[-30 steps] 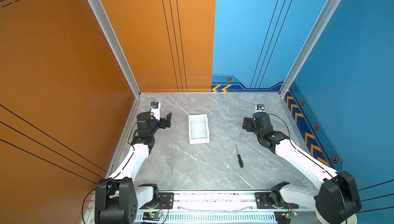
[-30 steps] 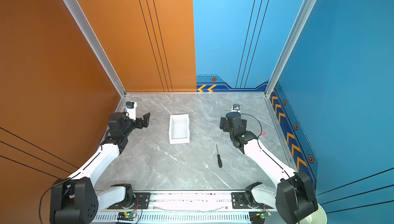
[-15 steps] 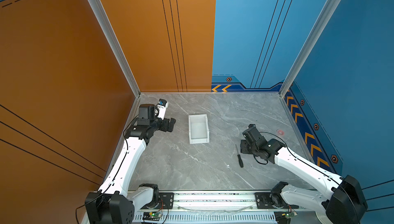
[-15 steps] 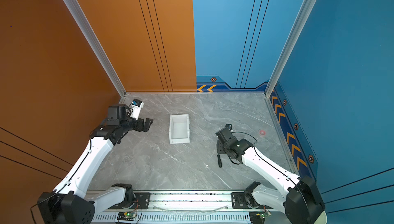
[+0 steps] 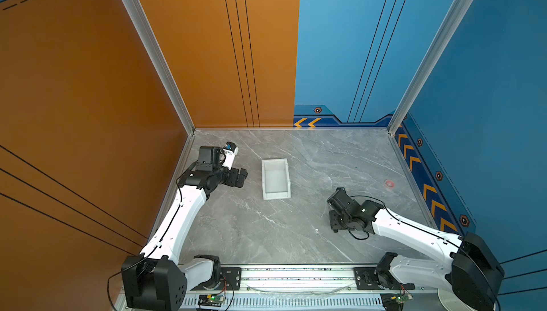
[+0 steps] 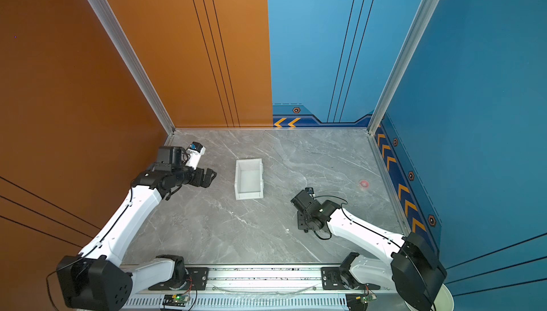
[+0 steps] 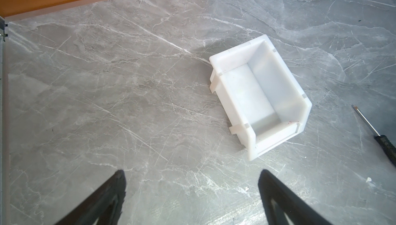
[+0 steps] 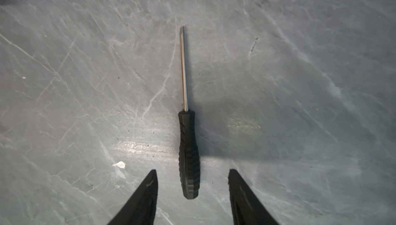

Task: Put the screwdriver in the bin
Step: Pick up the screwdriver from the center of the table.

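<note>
Starting with both top views, the right gripper [image 5: 336,225] is seen low over the table [image 5: 266,235], and the screwdriver is hidden beneath it. The bin [image 5: 276,196] is set near the table's middle, apart from that gripper, with nothing visible inside. The left gripper [image 5: 241,177] is held near the bin's left side without touching it, probably parked there so that the route to the bin is left free.

In the left wrist view, the left gripper [image 7: 191,171] is shown with its 2 jaws spread wide and nothing between them. The bin [image 7: 235,51] is shown empty, and the screwdriver [image 7: 375,130] is caught at the frame's edge, flat on the table, near the bin but not touching it.

In the right wrist view, the screwdriver [image 8: 187,127] is seen lying flat, with the butt of its handle between the jaws of the right gripper [image 8: 192,170]. A gap is left on each side of the handle, so the jaws are parted and nothing is gripped yet. The handle is judged the chosen spot because more surface is offered there than on the shaft. A slim tool is shown: a black ribbed handle and a thin bright metal shaft ended by a flat blade.
</note>
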